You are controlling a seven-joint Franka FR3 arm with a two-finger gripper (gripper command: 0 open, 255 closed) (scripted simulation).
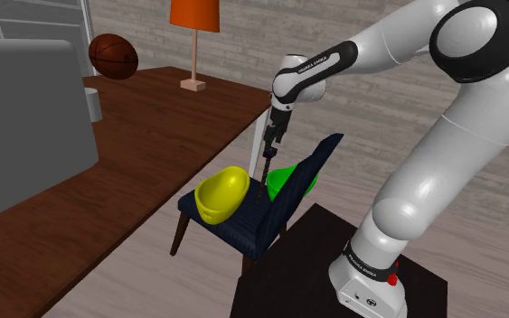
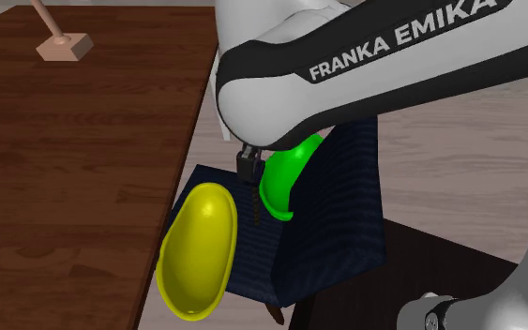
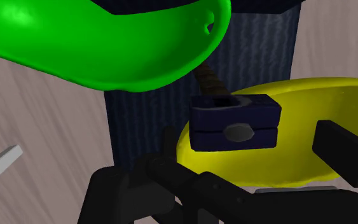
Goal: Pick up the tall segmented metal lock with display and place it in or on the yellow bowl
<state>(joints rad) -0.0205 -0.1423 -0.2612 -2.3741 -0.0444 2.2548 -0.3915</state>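
Pale plank flooring is running under a dark brown wooden table on the shoulder view's left. Beside it, a dark blue chair is carrying everything that matters. Going left to right on its seat, a shallow yellow bowl is lying. Then comes the tall, thin, dark segmented lock, seemingly standing on end, and then a bright green bowl. The all-black gripper is hanging right over the lock's blue top block. Its fingers are spread either side of that block and, as far as I can see, are not touching it. I'd say the grasp is in hand. Next it needs closing squarely, lifting straight, then carrying towards the yellow bowl.
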